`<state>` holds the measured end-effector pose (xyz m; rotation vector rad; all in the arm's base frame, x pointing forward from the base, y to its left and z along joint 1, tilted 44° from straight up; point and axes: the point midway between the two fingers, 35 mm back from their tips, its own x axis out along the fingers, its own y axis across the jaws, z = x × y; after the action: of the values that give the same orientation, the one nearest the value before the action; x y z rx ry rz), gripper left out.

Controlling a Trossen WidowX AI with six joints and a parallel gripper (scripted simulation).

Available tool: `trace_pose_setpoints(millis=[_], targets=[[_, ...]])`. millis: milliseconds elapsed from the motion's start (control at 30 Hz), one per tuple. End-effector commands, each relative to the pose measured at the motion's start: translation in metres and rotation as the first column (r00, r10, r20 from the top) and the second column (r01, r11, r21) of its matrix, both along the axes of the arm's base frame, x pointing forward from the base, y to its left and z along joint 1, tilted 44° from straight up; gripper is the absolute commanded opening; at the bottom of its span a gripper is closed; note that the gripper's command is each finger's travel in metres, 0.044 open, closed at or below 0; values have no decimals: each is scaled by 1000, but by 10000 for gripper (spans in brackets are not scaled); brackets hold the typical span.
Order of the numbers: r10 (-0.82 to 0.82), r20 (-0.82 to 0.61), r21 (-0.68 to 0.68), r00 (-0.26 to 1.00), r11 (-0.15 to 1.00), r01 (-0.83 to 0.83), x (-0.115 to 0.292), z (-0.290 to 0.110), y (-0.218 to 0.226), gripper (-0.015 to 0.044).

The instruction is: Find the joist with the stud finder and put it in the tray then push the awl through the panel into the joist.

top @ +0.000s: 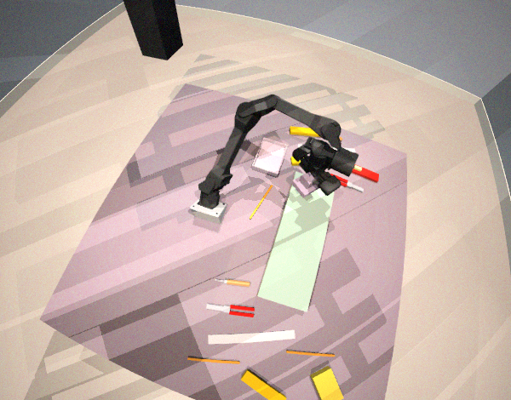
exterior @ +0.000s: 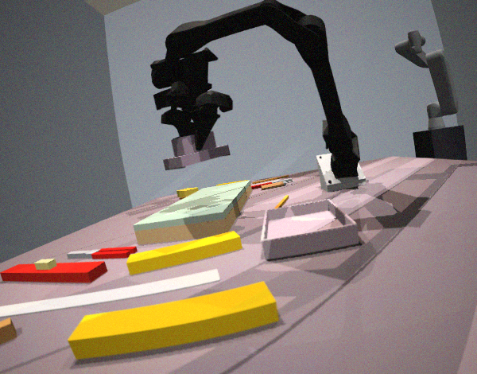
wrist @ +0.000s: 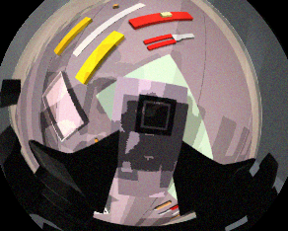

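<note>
Gripper [exterior: 198,138] clenched on the stud finder [exterior: 195,153], mid-frame in the exterior view | held in the air above the pale green floor panel [exterior: 198,206]'s near end | tray [exterior: 311,241] lower right of it | awl [top: 233,282] lower centre, top view

We note grey walls [exterior: 49,120] around a beige floor [top: 53,151]. Striped light and shadow fall across the mauve bench [top: 117,258]. A black pillar [top: 154,25] stands at the far edge.
</note>
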<state>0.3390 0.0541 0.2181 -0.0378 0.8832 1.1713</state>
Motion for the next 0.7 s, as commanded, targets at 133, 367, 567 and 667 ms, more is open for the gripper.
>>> trace_pose_setpoints(millis=[133, 367, 567, 667], targets=[[91, 101, 18, 991, 996, -93, -33, 28, 30, 0], [181, 181, 28, 967, 982, -189, -67, 46, 56, 0], [254, 249, 34, 935, 962, -270, -99, 59, 74, 0], [288, 282, 36, 915, 950, -310, -115, 65, 82, 0]])
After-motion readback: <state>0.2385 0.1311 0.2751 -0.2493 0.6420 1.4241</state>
